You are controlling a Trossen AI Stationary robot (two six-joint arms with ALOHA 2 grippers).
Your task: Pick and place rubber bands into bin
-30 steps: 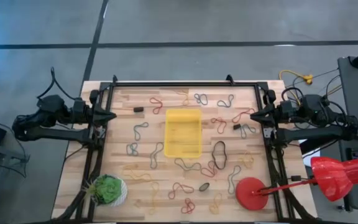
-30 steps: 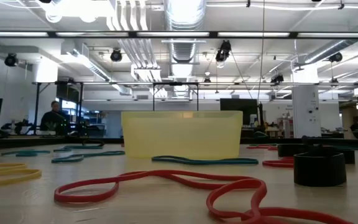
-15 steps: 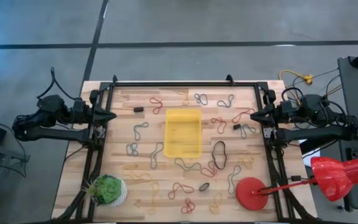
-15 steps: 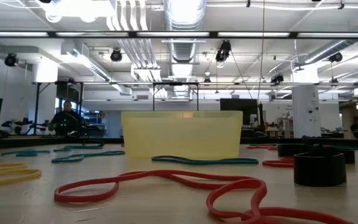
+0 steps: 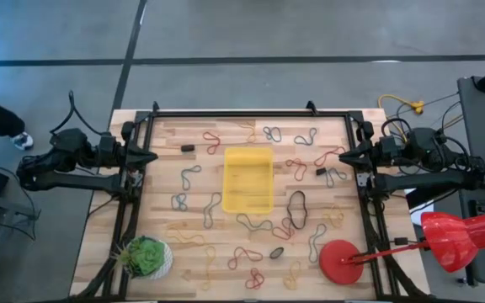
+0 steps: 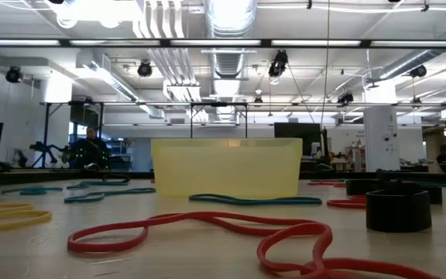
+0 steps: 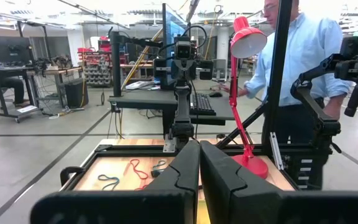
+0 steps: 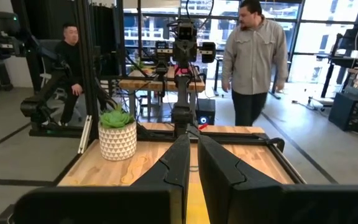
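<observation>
The yellow translucent bin (image 5: 248, 179) rests flat on its base at the table's middle and shows in the low view (image 6: 227, 167) too. Many rubber bands lie loose on the wood all around it, such as a black loop (image 5: 297, 208), a red one (image 5: 247, 255) and a red one close to the low camera (image 6: 207, 229). My left gripper (image 5: 150, 156) hangs at the table's left edge, pointing toward the bin, its fingers shut (image 7: 199, 168). My right gripper (image 5: 343, 156) hangs at the right edge, also pointing inward, shut (image 8: 192, 165). Neither is near a band.
A green plant ball in a white pot (image 5: 147, 257) stands at the near left corner. A red lamp's round base (image 5: 340, 261) sits near right, its head (image 5: 466, 238) off the table. Small dark blocks (image 5: 187, 148) (image 5: 320, 172) lie among the bands. A person (image 8: 253, 59) walks beyond the left edge.
Both arms have kept still and no band or bin has moved. A person's dark trouser leg has come into the high view at its left edge, beyond the table.
</observation>
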